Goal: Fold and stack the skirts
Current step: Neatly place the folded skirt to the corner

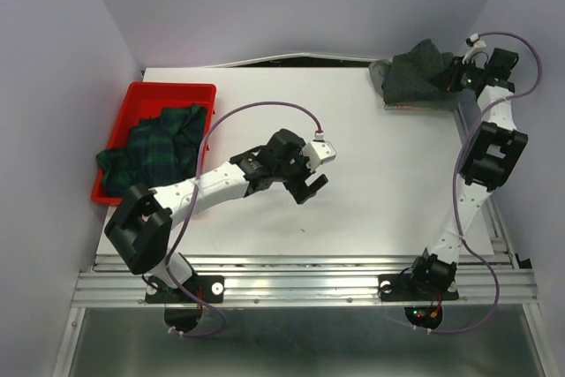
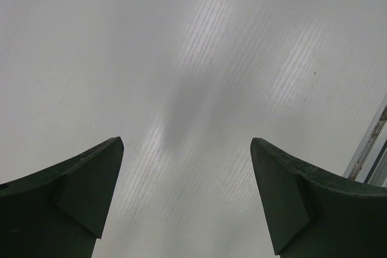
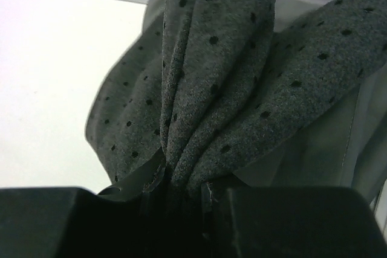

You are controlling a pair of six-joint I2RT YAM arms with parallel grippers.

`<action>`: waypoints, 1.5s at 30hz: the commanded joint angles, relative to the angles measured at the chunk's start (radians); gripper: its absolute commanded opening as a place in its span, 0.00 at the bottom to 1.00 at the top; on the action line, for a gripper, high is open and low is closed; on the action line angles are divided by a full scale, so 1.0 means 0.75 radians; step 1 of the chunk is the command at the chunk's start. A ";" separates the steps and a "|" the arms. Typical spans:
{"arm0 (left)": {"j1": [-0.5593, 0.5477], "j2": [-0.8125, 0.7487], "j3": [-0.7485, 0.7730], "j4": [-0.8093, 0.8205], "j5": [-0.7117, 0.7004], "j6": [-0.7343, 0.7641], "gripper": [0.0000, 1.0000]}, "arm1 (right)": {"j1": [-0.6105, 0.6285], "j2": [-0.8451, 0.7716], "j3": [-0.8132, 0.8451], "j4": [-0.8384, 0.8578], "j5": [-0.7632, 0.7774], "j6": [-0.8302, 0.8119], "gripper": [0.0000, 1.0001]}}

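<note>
The charcoal dotted skirt (image 1: 415, 77) is bunched at the table's far right corner. My right gripper (image 1: 452, 77) is shut on a gathered fold of it; in the right wrist view the dotted cloth (image 3: 211, 89) rises from between the jaws, with plain grey cloth showing. The green-navy plaid skirt (image 1: 159, 147) lies crumpled in the red tray. My left gripper (image 1: 311, 184) is open and empty over the bare table middle; its dark fingers (image 2: 66, 203) stand wide apart above the white surface. The plain grey skirt is under the dotted one.
The red plastic tray (image 1: 141, 99) sits at the table's left edge. The white table (image 1: 353, 147) ends at a metal rail in front. Walls close in at left, back and right.
</note>
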 commanded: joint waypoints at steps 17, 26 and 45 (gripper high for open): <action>0.014 0.015 0.055 -0.021 0.027 -0.016 0.99 | -0.012 0.024 -0.054 0.462 0.362 0.146 0.37; 0.024 0.011 0.069 -0.021 0.025 -0.024 0.99 | -0.012 0.026 -0.054 0.499 0.568 0.101 0.80; 0.357 -0.104 0.114 0.024 0.256 -0.127 0.99 | 0.098 -0.356 -0.150 0.464 0.615 -0.017 1.00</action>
